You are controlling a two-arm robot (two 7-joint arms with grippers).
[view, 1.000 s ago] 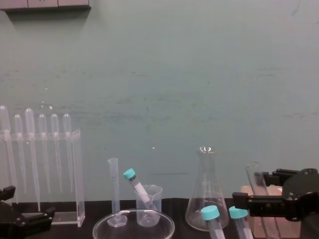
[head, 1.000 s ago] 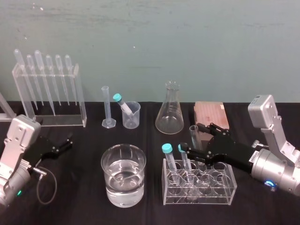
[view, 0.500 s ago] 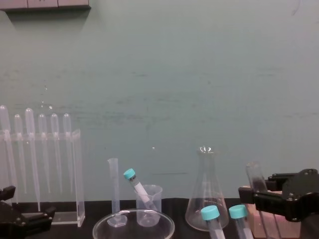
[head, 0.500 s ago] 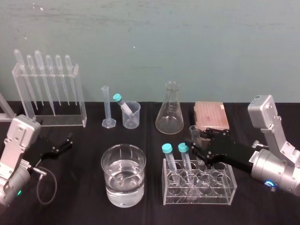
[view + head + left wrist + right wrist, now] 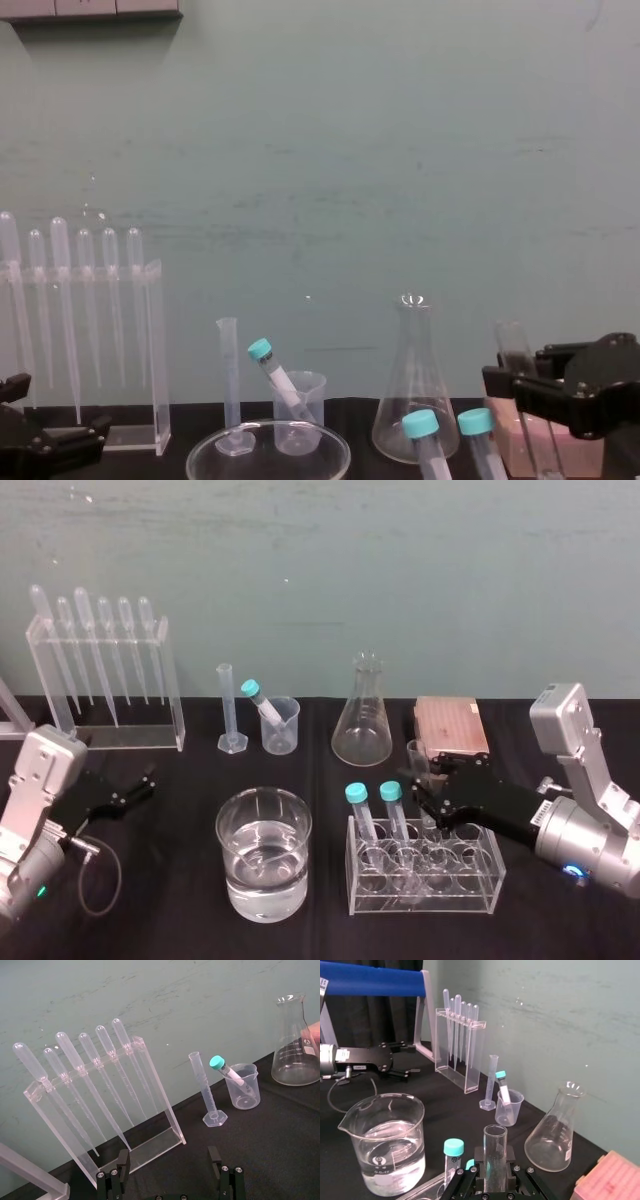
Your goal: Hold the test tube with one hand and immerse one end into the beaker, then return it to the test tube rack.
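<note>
Across the tabletop [image 5: 180, 910], no change among the standing glassware. At the left tool [image 5: 137, 788], none either: parked low at the robot's left with fingers spread, well apart from the work.

At the right tool [image 5: 495, 1164], a clear shift over the past second: drawn back rightward, off the two teal-capped tubes [image 5: 357, 798] at the left end of the test tube rack [image 5: 470, 875]. Narrowed too, from a wide spread to a close fit on the test tube [image 5: 414, 756], one finger against each side in the right wrist view. Reads as the grasp just made, with lifting out of the rack as the likely next step; no dip yet, no return yet.

As for the test tube: upright between that tool's fingers, open rim above them. Lower end runs down below the tool into a back hole of the rack, apparently still seated there.

As for the beaker [image 5: 283, 730]: off to the tool's left, the big water-filled vessel [image 5: 232, 830] just beside the rack. A short carry leftward, by my estimate.
</note>
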